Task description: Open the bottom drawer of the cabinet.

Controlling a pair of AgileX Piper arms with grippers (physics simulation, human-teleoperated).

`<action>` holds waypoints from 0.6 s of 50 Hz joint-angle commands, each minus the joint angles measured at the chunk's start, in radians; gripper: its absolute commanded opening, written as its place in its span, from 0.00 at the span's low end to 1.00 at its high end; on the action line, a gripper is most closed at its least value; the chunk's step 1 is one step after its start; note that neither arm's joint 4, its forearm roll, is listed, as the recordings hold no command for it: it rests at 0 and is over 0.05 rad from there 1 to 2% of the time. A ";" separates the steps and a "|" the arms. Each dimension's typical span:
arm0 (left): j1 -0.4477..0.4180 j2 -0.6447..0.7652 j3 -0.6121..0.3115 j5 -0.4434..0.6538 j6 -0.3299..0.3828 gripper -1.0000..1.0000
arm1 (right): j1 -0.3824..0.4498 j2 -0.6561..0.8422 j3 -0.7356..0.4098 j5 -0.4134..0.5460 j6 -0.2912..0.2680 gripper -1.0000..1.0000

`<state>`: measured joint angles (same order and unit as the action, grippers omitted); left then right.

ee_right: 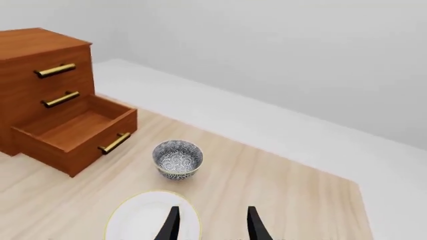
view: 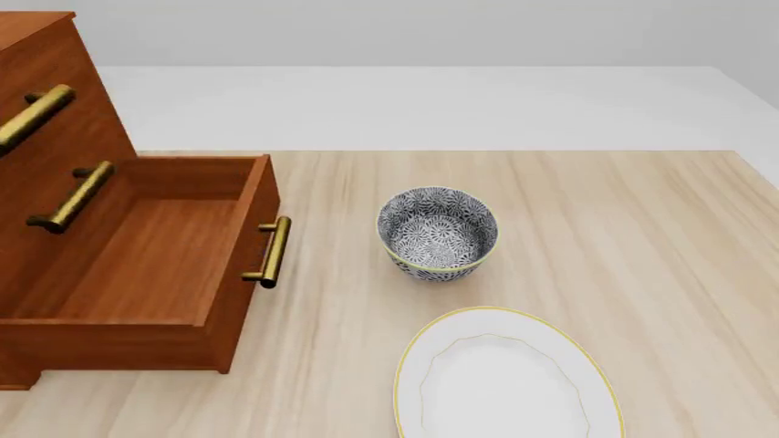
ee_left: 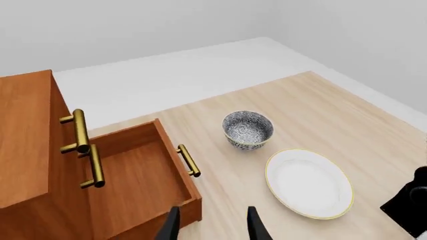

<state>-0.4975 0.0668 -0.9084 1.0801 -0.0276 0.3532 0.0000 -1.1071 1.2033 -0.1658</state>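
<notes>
The cabinet [view: 55, 100] stands at the left edge of the light wooden worktop [view: 633, 237] in the front view, its three drawer fronts facing right. The bottom drawer [view: 146, 255] is pulled well out of the cabinet, so that its bare wooden inside lies open to view, and its brass bar handle [view: 270, 253] points toward the patterned bowl [view: 437, 234]. The two upper drawers sit shut, their own brass handles stacked above the open box. The bowl stands upright near the drawer's front but apart from it, and a white plate [view: 499, 379] with a thin yellow rim lies flat just nearer the arms, close to the bowl without touching it. Neither arm appears in the front view. In the left wrist view the left gripper [ee_left: 212, 225] hangs above the worktop beside the drawer's near corner, its two dark fingers spread apart with nothing between them. In the right wrist view the right gripper [ee_right: 212, 225] is likewise parted and holds nothing, raised over the plate's edge, well away from the cabinet.
</notes>
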 commanded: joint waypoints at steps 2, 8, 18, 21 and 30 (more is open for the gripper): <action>0.010 -0.056 -0.049 0.126 -0.010 1.00 | 0.025 0.000 0.007 0.016 -0.003 1.00; 0.035 -0.059 -0.068 0.140 -0.018 1.00 | 0.029 0.000 0.015 0.016 0.009 1.00; 0.049 -0.066 -0.057 0.140 -0.025 1.00 | 0.026 0.000 0.030 0.017 0.019 1.00; 0.052 -0.067 -0.058 0.140 -0.034 1.00 | 0.026 0.000 0.032 0.017 0.024 1.00; 0.056 -0.066 -0.054 0.140 -0.042 1.00 | 0.019 0.000 0.064 0.017 0.034 1.00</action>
<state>-0.4496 0.0039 -0.9616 1.2132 -0.0592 0.3757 0.0000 -1.0687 1.2191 -0.1435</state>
